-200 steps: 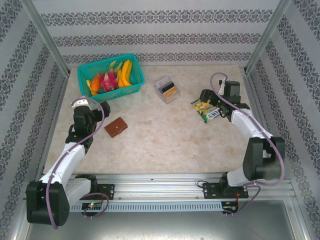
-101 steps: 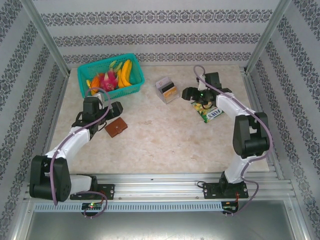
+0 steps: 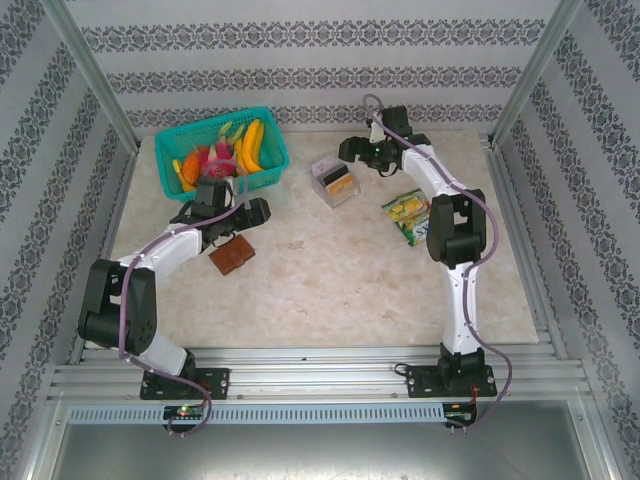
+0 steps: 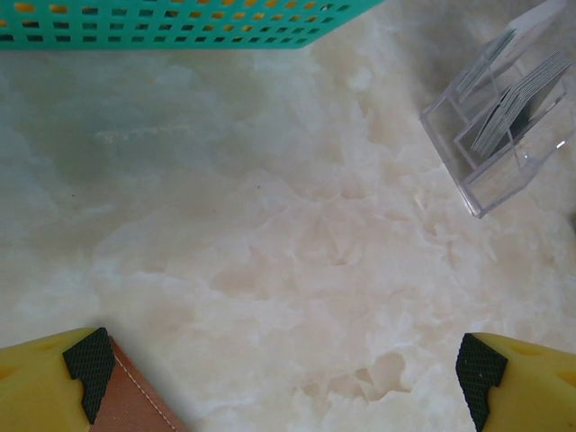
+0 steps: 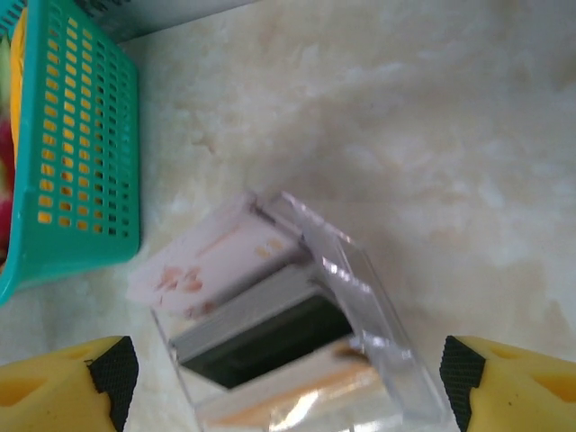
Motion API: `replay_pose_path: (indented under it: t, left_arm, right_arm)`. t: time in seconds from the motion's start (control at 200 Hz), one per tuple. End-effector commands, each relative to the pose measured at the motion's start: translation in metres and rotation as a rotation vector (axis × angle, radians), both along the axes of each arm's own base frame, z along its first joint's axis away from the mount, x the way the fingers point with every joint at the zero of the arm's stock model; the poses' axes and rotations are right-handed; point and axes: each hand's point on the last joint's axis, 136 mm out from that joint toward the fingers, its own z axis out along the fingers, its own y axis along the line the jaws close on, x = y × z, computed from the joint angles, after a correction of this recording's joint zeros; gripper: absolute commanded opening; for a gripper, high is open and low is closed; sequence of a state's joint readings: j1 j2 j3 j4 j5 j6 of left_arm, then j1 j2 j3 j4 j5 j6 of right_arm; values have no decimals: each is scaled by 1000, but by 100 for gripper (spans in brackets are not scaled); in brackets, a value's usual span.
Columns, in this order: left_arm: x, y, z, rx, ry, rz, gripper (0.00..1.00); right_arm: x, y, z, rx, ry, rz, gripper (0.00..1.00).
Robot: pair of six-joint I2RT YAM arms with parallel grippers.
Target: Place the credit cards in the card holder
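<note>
left gripper [image 4: 283, 382] stands wide open and empty, the brown card holder [image 4: 126, 405] at its left fingertip. right gripper [image 5: 286, 373], also spread wide and empty, hovers over the clear box [image 5: 360, 279] containing the credit cards [image 5: 252, 317].

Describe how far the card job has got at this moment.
Nothing done yet: the credit cards sit in the clear box, and the card holder lies closed. In hand: the open right hand hovers over the box, left hand open by the holder. Left: moving every card.
</note>
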State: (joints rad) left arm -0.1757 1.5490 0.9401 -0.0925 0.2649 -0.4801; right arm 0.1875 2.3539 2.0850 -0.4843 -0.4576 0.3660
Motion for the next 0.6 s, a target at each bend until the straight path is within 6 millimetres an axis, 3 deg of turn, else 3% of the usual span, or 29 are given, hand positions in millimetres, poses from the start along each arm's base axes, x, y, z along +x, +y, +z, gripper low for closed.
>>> replay_pose_path:
  t: [0.0, 0.085, 0.265, 0.395, 0.594]
  left_arm:
    - [1, 10, 4, 63, 12, 30, 100]
    - [-3, 25, 1, 141, 32, 72, 100]
    - [-14, 53, -17, 266, 107, 127, 100]
    - [-19, 61, -30, 265, 142, 134, 100]
    - [-21, 69, -48, 263, 170, 149, 100]
  right_arm:
    - [7, 11, -11, 71, 65, 29, 91]
    - [16, 18, -20, 127, 78, 32, 98]
    - [14, 38, -43, 204, 135, 74, 98]
    - [-4, 49, -53, 222, 169, 113, 97]
    - [-41, 61, -48, 223, 159, 142, 98]
